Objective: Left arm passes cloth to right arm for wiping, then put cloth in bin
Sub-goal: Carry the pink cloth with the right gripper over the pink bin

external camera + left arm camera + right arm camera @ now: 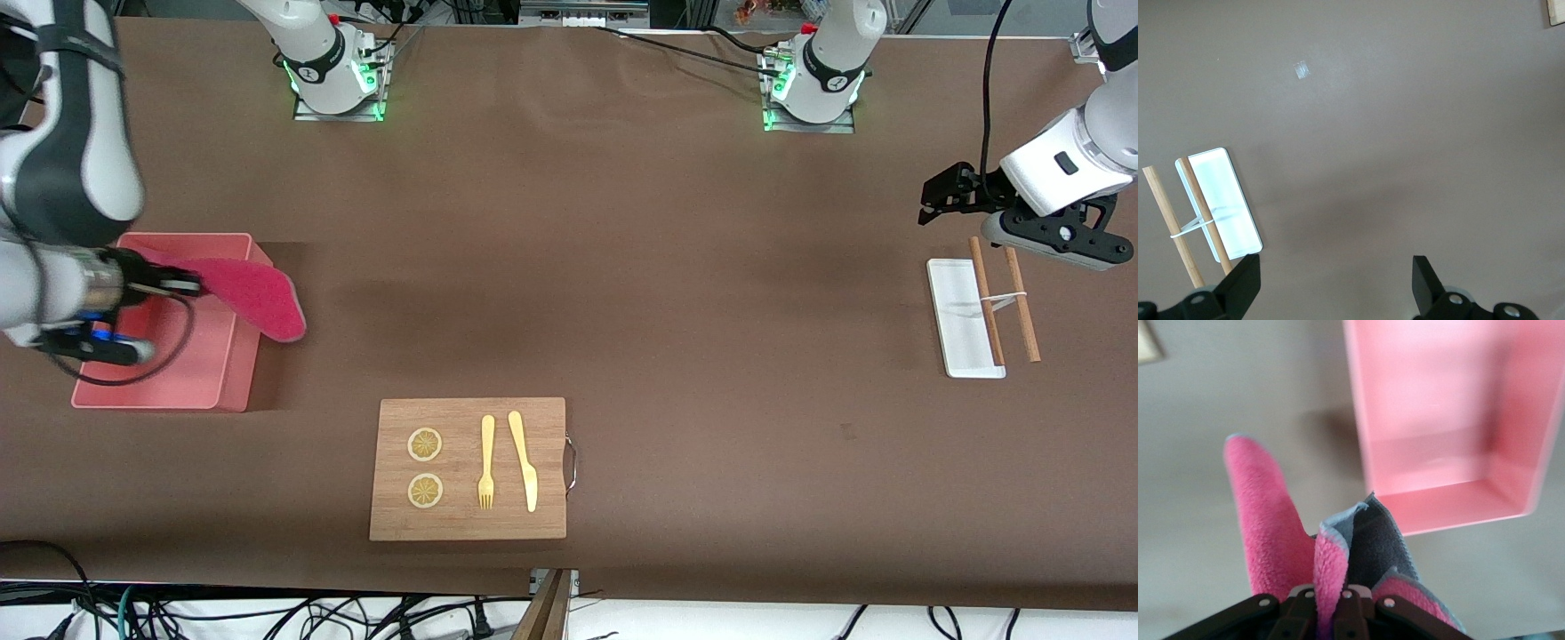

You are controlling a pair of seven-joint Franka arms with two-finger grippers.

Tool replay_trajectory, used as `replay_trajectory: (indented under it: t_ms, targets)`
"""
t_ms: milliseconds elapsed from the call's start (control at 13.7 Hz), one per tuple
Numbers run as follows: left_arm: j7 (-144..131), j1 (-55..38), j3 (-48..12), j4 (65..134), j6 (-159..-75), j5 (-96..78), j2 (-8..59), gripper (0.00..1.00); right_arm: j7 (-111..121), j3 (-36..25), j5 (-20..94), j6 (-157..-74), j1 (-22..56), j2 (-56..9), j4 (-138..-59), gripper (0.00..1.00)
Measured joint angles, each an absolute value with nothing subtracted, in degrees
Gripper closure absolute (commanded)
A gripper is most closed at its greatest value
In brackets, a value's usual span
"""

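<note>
We see the right arm only in part at the left edge of the front view, and its right hand (182,285) is largely masked by the wrist and cable, while the right wrist view shows just the finger bases pressed together on a fold of the cloth (253,296). The bin (227,356) is partly covered by that arm in the middle left of the frame, so we cannot see its whole floor. In the lower centre a wooden board (468,468) lies on the bench (676,293), carrying two lemon slices (425,444), a yellow fork (486,461) and a yellow knife (523,459). At the right, a flat white tray (958,316) lies with two wooden sticks (1003,298) tied by a white band, one across the tray and one just beside it. The left hand (942,197) hovers at the upper right, above the tray in the frame, fingers spread wide and holding nothing. The cloth hangs out from the right hand over the bin's rim toward the frame's centre, its free end draped above the bench just beside the bin's wall.
</note>
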State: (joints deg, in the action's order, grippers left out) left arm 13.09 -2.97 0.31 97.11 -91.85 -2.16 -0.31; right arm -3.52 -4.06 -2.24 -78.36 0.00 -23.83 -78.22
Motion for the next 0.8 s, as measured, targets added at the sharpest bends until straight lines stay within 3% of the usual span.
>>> replay_trajectory:
  t_ms: [291, 801]
  targets:
    - [13.1, -3.0, 0.2, 97.1, -91.8, -2.2, -0.3, 0.00, 8.5, -11.2, -3.7, -77.9, -1.1, -24.8, -78.6, 1.00]
    - [13.1, -3.0, 0.0, 97.1, -91.8, -2.2, -0.3, 0.00, 10.8, -12.3, -4.4, -89.2, -2.1, -30.4, -87.1, 1.00]
